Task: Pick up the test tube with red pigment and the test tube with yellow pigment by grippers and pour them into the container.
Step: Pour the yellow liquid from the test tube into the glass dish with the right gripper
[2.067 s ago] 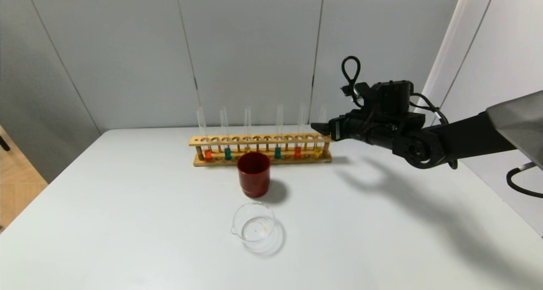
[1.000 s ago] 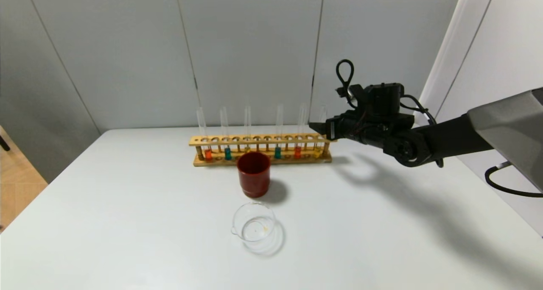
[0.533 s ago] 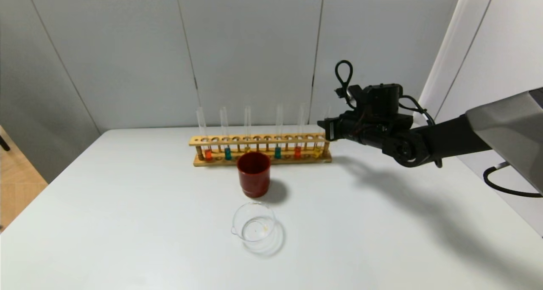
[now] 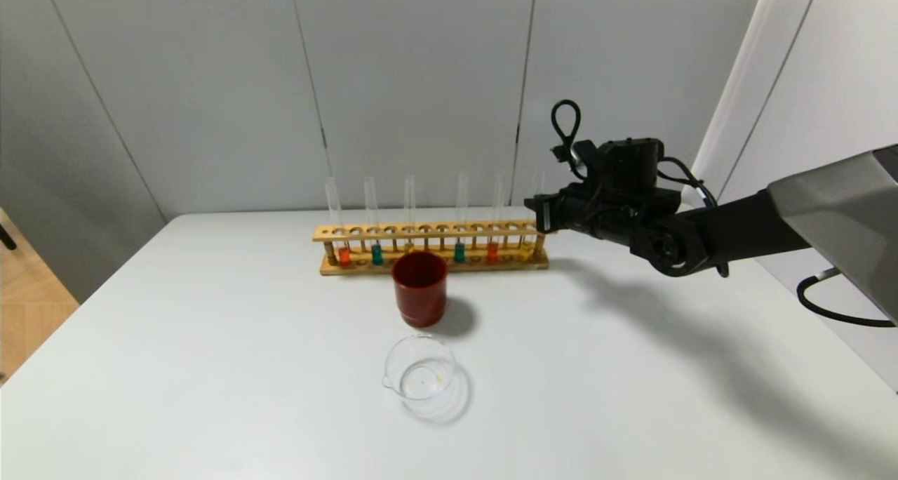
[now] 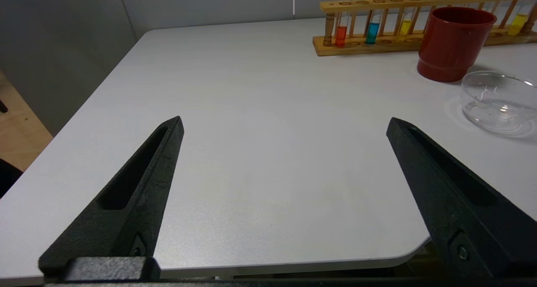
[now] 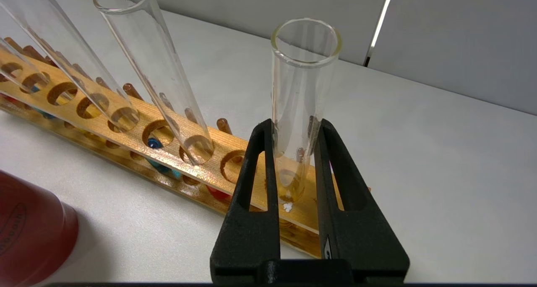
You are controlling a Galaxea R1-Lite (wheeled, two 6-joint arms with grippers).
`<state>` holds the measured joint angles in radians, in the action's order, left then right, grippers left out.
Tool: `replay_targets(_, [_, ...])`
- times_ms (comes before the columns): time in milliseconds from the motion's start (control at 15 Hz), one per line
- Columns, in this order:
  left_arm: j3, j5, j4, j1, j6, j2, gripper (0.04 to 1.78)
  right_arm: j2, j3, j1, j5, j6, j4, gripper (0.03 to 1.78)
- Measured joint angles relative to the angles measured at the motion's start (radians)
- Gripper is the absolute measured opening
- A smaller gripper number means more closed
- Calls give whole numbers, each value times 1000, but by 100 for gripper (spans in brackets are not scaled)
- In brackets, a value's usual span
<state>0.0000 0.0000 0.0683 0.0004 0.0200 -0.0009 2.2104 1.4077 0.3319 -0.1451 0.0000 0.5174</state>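
Observation:
My right gripper (image 4: 539,213) (image 6: 293,127) is at the right end of the wooden rack (image 4: 431,232), shut on the test tube with yellow pigment (image 4: 534,192) (image 6: 304,90). That tube stands upright in the rack's last hole, held above the top rail. Two holes to its left is the test tube with red pigment (image 4: 492,250) (image 6: 159,77). The container (image 4: 421,375) (image 5: 497,100), a low clear glass dish, sits near the table's front. My left gripper (image 5: 285,125) hangs open over the table's near left corner, holding nothing.
A dark red cup (image 4: 419,288) stands between the rack and the container. The rack also holds an orange tube (image 4: 344,255), two teal tubes (image 4: 377,254) and another yellow one (image 5: 405,27). The white table (image 4: 210,368) has open surface on both sides.
My right gripper slid a little left up to the rack's end, and its fingers went from open to shut around the yellow tube. Nothing else moved.

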Motion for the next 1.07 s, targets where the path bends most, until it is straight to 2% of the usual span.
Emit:
replay_targets(600, [0,0,0,0,0,0,171,-12,46,4,17,-2,11,27])
replay_targets(867, [0,0,0,0,0,0,171,-17,88,-2,19,-12,3,27])
replay_targets(1067, [0,0,0,0,0,0,171,-31,135,-8,20,-42,-18,27])
